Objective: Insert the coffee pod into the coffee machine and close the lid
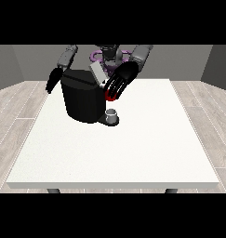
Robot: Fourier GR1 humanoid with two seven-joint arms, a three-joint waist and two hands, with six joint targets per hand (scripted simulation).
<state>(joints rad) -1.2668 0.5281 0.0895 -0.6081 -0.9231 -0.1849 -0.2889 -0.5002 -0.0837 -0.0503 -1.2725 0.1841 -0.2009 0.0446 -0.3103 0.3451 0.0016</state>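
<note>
Reaching at the coffee machine (84, 100) with the hand at the view's right (121, 80), fingers straight | pod: can't see it | risk: I bump the raised lid (97, 73) crooked

The coffee machine (82, 100) stands on the surface (133, 153), toward its far left. A small cup (112, 114) sits on its base, on the right.
</note>
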